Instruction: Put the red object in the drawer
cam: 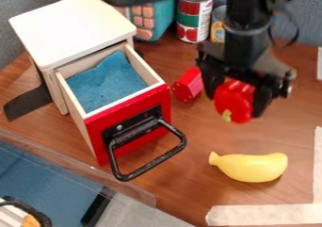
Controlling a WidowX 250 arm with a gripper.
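Observation:
The black gripper [242,92] hangs right of the drawer, above the table, shut on a red object [234,100] that looks like a toy pepper or tomato with a yellow-green stem pointing down. A small wooden cabinet with a white top has its red-fronted drawer [129,127] pulled out; blue cloth lies inside it. The drawer's black handle faces the lower right. A second red thing, a small faceted block [188,85], lies on the table between the drawer and the gripper.
A yellow toy banana [250,166] lies at the lower right. Cans [194,15] and a teal box [155,17] stand behind. A clear-edged bin with blue lining [47,183] is at the lower left. White tape [264,214] marks the table's right side.

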